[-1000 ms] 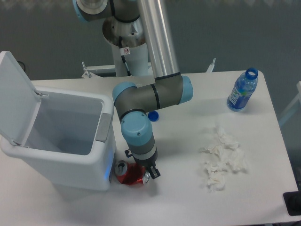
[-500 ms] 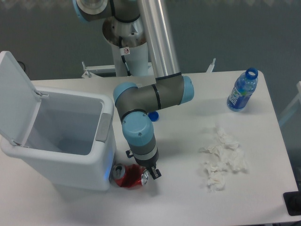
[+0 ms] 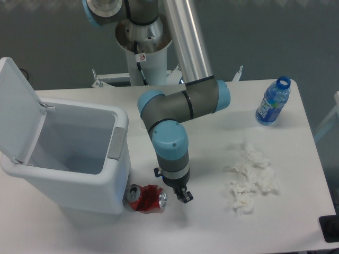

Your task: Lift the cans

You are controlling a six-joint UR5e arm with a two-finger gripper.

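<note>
The can [image 3: 146,198], crushed and red with a silver top, lies on its side on the white table against the front right corner of the bin. My gripper [image 3: 181,195] hangs just to the right of the can, close to the table, and holds nothing. The wrist above hides most of the gripper; only some dark parts of it stick out. I cannot make out the gap between the fingers.
A white bin [image 3: 119,159] with its lid open stands at the left. Crumpled white tissues [image 3: 250,180] lie to the right. A blue bottle [image 3: 273,102] stands at the back right, and a blue cap [image 3: 173,129] is hidden behind the arm.
The arm has swung right, carrying the gripper from over the can to beside it. The can shifted slightly left and stays on the table.
</note>
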